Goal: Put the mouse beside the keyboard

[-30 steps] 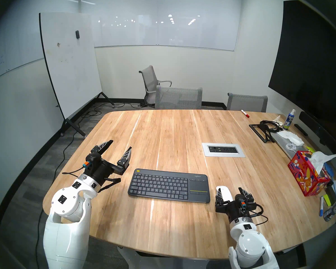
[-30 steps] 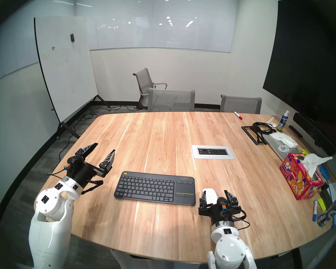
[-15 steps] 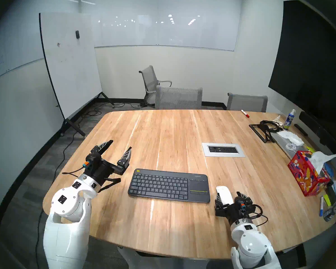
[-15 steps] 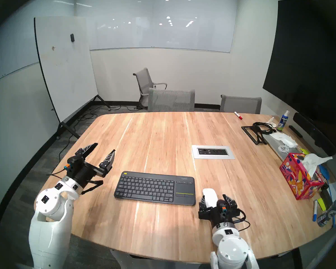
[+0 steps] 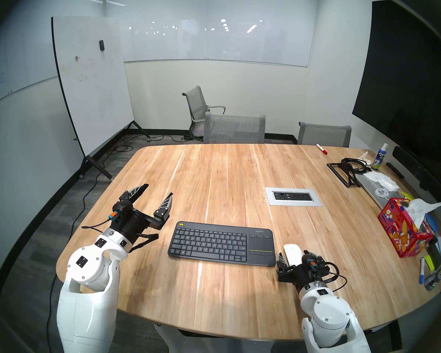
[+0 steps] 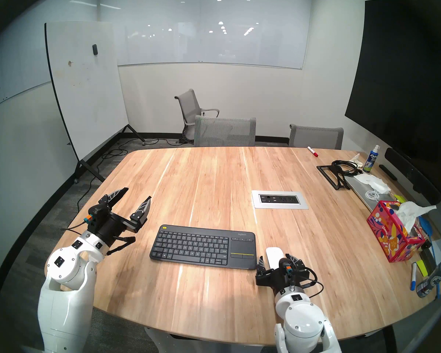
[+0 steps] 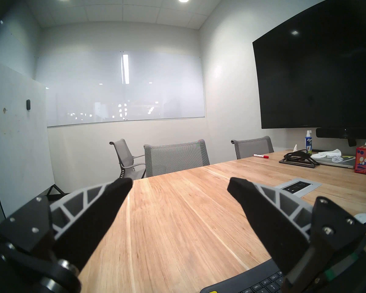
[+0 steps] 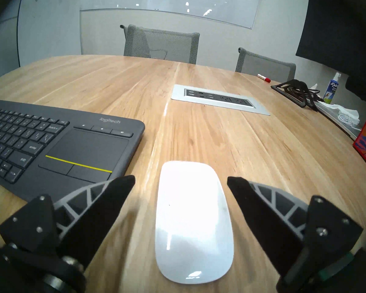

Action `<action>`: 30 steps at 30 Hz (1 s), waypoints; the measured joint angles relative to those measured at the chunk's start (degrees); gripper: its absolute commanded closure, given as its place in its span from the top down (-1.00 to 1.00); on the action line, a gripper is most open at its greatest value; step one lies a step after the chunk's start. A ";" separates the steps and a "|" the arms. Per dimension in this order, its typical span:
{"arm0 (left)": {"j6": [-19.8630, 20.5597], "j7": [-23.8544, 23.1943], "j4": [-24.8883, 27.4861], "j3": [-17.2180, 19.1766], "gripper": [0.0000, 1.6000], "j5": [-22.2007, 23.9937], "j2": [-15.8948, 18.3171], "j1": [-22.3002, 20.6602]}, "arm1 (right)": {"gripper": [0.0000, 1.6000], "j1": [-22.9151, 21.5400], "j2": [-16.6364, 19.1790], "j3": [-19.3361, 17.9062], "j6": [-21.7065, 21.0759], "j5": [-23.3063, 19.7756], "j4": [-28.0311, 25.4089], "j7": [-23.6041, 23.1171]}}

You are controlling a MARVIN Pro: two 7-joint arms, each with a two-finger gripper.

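The glossy white mouse (image 8: 193,218) lies flat on the wooden table (image 5: 227,171), just right of the touchpad end of the dark grey keyboard (image 5: 222,243) with a narrow strip of wood between them. My right gripper (image 8: 181,179) is open and low over the mouse's near half, with a finger on each side and gaps to both. From the head, the mouse (image 5: 292,253) sticks out ahead of the right gripper (image 5: 296,257). My left gripper (image 5: 159,189) hangs open and empty above the table, left of the keyboard (image 7: 251,284).
A silver socket panel (image 5: 292,196) is set into the table behind the mouse. Along the right edge stand a red tissue box (image 5: 402,230), a laptop with tissues and a cable, a black stand (image 5: 341,170), a spray bottle (image 5: 378,157) and a marker (image 5: 321,149). Chairs line the far side.
My right gripper has come down toward the table and slightly left, still open. The mouse has stayed where it was. The left arm has not moved.
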State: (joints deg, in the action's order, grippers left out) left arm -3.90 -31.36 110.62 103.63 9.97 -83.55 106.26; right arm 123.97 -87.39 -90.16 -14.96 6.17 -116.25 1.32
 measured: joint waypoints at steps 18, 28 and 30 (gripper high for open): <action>0.00 0.00 0.00 0.00 1.00 -0.01 0.00 0.00 | 1.00 0.42 -0.01 2.87 9.12 2.89 0.27 2.25; 0.00 0.00 0.00 0.00 1.00 0.00 0.01 -0.01 | 1.00 3.00 2.92 4.24 18.51 4.48 -1.50 1.45; 0.00 0.00 0.00 0.00 1.00 0.00 0.01 -0.01 | 1.00 3.62 3.36 3.69 20.32 3.77 -1.47 1.45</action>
State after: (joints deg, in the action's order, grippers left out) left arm -3.90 -31.36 110.62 103.63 9.97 -83.54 106.26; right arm 127.59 -84.03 -86.47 5.35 9.94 -117.72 2.77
